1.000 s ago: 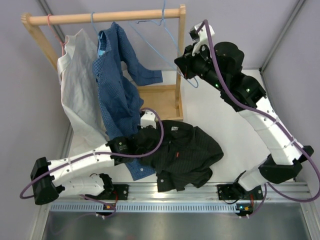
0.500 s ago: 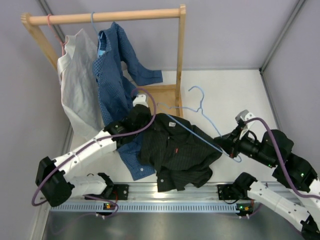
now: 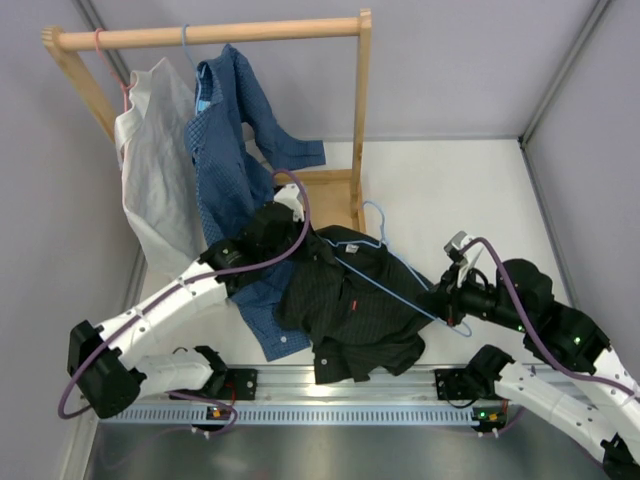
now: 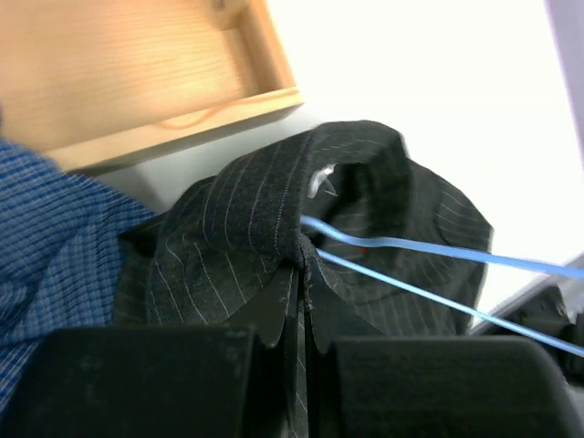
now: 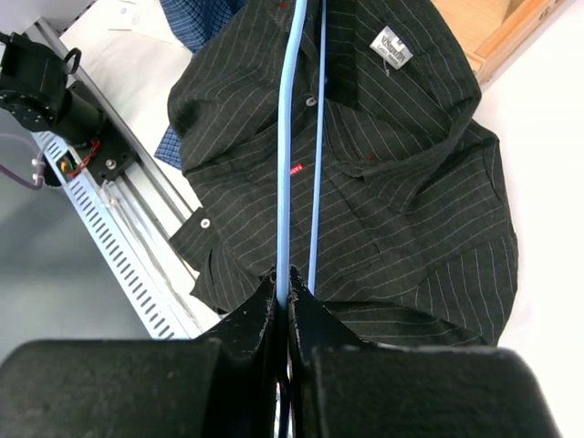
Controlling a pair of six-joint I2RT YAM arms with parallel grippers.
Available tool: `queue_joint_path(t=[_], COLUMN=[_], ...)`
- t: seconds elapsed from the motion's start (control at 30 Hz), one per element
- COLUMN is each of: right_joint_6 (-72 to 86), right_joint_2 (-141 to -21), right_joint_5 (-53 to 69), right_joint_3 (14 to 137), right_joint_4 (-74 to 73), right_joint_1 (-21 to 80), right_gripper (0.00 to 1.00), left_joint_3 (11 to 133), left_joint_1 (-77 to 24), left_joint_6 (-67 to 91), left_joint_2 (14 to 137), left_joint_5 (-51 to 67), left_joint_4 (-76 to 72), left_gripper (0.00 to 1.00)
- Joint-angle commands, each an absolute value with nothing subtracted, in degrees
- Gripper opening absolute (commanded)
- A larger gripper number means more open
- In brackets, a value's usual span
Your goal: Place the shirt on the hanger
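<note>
The black pinstriped shirt (image 3: 350, 305) lies crumpled on the table in front of the rack. My left gripper (image 3: 308, 240) is shut on its collar edge (image 4: 274, 205) and holds that fabric lifted. The thin light-blue hanger (image 3: 385, 282) lies slantwise over the shirt with its hook (image 3: 376, 212) pointing to the far side. My right gripper (image 3: 442, 300) is shut on one wire at its near right end. In the right wrist view the hanger (image 5: 285, 155) runs from my right gripper (image 5: 284, 285) across the shirt (image 5: 401, 210) toward the collar label. In the left wrist view two hanger wires (image 4: 411, 245) reach under the raised collar beside my left gripper (image 4: 303, 266).
A wooden clothes rack (image 3: 210, 35) stands at the back left with a pale grey shirt (image 3: 150, 170) and a blue patterned shirt (image 3: 235, 170) hanging from it; the blue shirt's hem reaches the table beside the black one. The rack's wooden base (image 3: 322, 195) sits just behind the collar. A metal rail (image 3: 340, 385) runs along the near edge.
My right arm has swung down from the rack's rail with the hanger and brought it over the shirt. My left gripper has lifted the collar up and away from me.
</note>
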State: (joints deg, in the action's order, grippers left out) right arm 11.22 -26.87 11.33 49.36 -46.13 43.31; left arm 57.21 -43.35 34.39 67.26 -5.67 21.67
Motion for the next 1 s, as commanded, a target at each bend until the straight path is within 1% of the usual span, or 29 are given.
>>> queue_joint_path(t=[0.0, 0.07, 0.2, 0.23, 0.3, 0.33, 0.4, 0.43, 0.5, 0.6, 0.63, 0.7, 0.73, 0.8, 0.9, 0.97], right_joint_6=[11.34, 10.46, 9.76, 8.89, 8.09, 6.52, 4.93, 3.96, 3.34, 8.15, 11.83, 13.44, 13.88, 13.98, 13.97, 16.08], right_joint_2=[-28.64, -29.7, -31.81, -32.16, -32.87, -33.13, -34.45, -35.24, -38.05, -39.73, -39.47, -37.45, -36.48, -33.06, -29.37, -26.04], right_joint_5=[13.62, 17.9, 26.26, 28.37, 32.94, 37.05, 41.2, 42.87, 42.72, 25.64, 14.0, 5.83, -1.86, -5.7, -3.87, -11.74], right_joint_3=[49.13, 49.04, 48.78, 48.78, 49.48, 49.92, 51.5, 52.55, 57.11, 62.83, 63.54, 63.02, 62.06, 60.39, 58.89, 58.97], right_joint_4=[-41.84, -41.14, -38.59, -37.71, -36.66, -35.87, -34.72, -34.28, -34.1, -31.47, -30.33, -28.4, -28.56, -28.74, -30.14, -33.56], right_joint_1=[42.98, 42.98, 42.98, 42.98, 42.98, 43.07, 43.06, 42.98, 42.98, 42.98, 42.98, 43.07, 43.07, 43.07, 43.07, 43.07], right_gripper=[0.0, 0.0, 0.0, 0.0, 0.0, 0.0, 0.0, 0.0, 0.0, 0.0, 0.0, 0.0, 0.0, 0.0, 0.0, 0.0], left_joint_3=[56.52, 56.43, 58.35, 59.4, 60.64, 62.47, 65.46, 69.48, 73.72, 83.21, 85.49, 90.6, 92.01, 94.64, 96.15, 96.5], left_joint_1=[-43.07, -43.07, -43.24, -43.33, -43.33, -43.42, -43.42, -43.5, -43.51, -43.51, -43.51, -43.51, -43.51, -43.51, -43.51, -43.51], left_joint_6=[29.19, 24.29, 16.98, 15.83, 12.93, 12.48, 11.26, 10.73, 9.58, 9.67, 10.02, 11.51, 11.77, 11.95, 11.34, 11.51], left_joint_2=[63.99, 61.97, 57.31, 56.17, 53.71, 53.18, 53.35, 53.7, 54.75, 56.42, 57.47, 58.36, 59.32, 60.11, 61.87, 63.71], left_joint_5=[5.05, 9.73, 19.49, 23.95, 29.33, 32.92, 36.11, 37.34, 37.44, 35.69, 34.99, 33.41, 33.4, 33.05, 30.51, 24.98], left_joint_4=[14.42, 12.75, 14.14, 14.5, 15.47, 15.99, 18.87, 20.38, 24.58, 28.29, 29.95, 30.5, 31.28, 31.99, 33.75, 34.28], left_gripper=[0.0, 0.0, 0.0, 0.0, 0.0, 0.0, 0.0, 0.0, 0.0, 0.0, 0.0, 0.0, 0.0, 0.0, 0.0, 0.0])
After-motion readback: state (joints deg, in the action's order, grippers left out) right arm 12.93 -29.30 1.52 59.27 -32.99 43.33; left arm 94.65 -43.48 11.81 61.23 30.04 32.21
